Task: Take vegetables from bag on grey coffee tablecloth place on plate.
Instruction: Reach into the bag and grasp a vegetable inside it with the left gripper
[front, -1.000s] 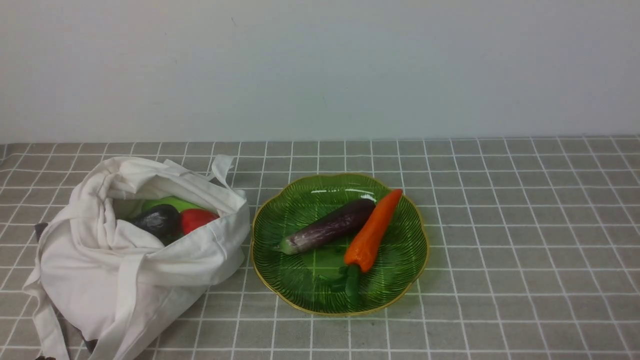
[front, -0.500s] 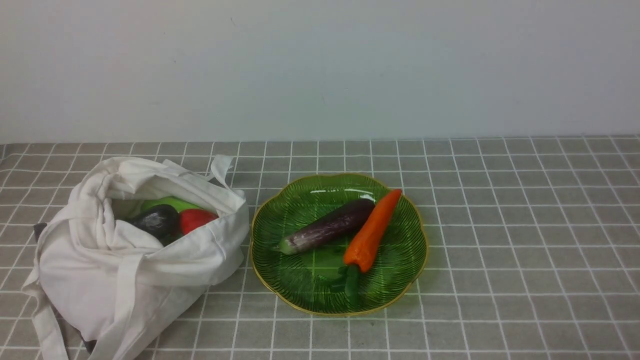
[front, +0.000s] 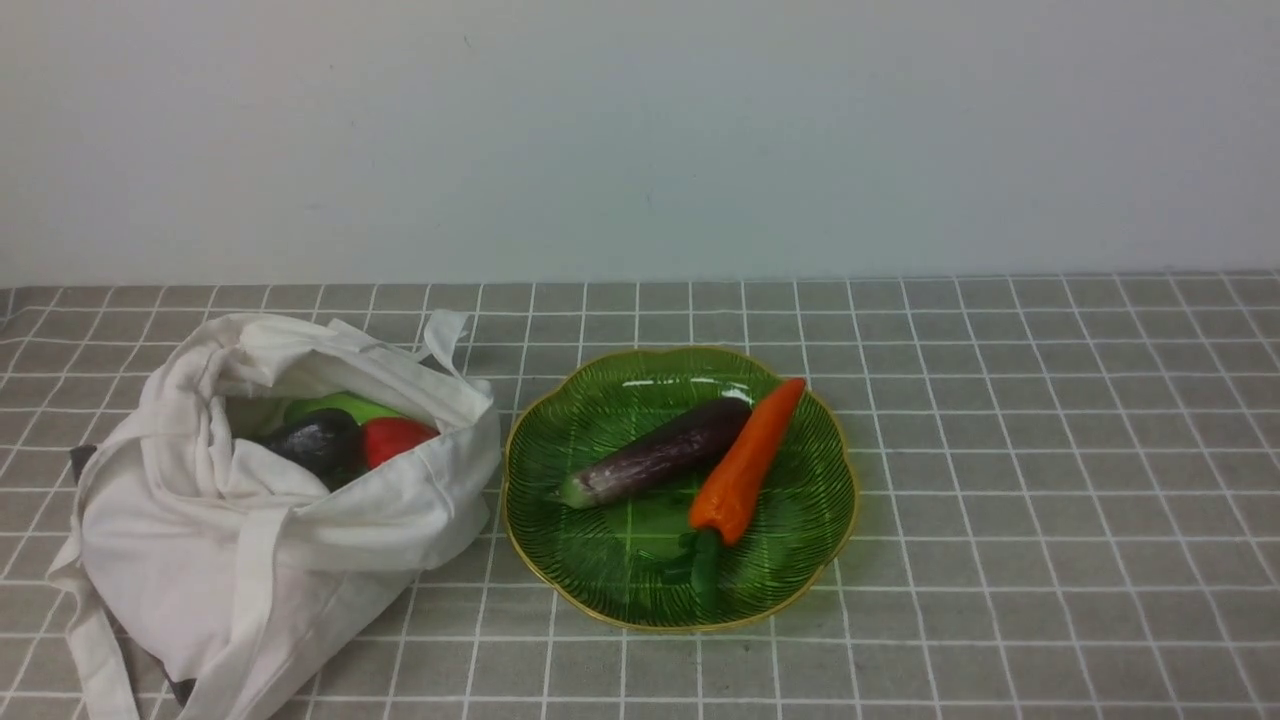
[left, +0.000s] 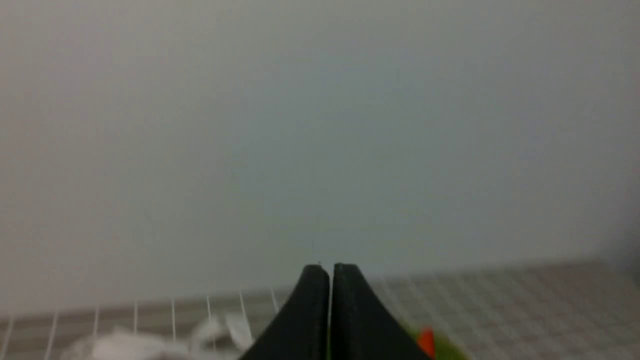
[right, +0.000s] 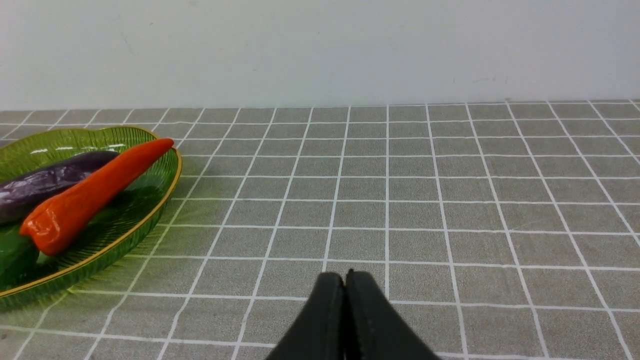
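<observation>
A white cloth bag (front: 270, 510) lies open at the left on the grey coffee tablecloth (front: 1050, 450). Inside it show a dark eggplant (front: 315, 442), a red vegetable (front: 395, 438) and a pale green one (front: 340, 405). The green plate (front: 800, 520) stands in the middle with a purple eggplant (front: 655, 455) and an orange-red pepper (front: 745, 465) on it. Neither arm shows in the front view. My left gripper (left: 330, 267) is shut and empty, raised, facing the wall. My right gripper (right: 345, 275) is shut and empty, low over the cloth, right of the plate (right: 145, 220).
A plain pale wall (front: 640, 140) stands behind the table. The bag's straps (front: 95, 650) trail toward the front left edge. The cloth right of the plate is bare in the right wrist view (right: 450, 200).
</observation>
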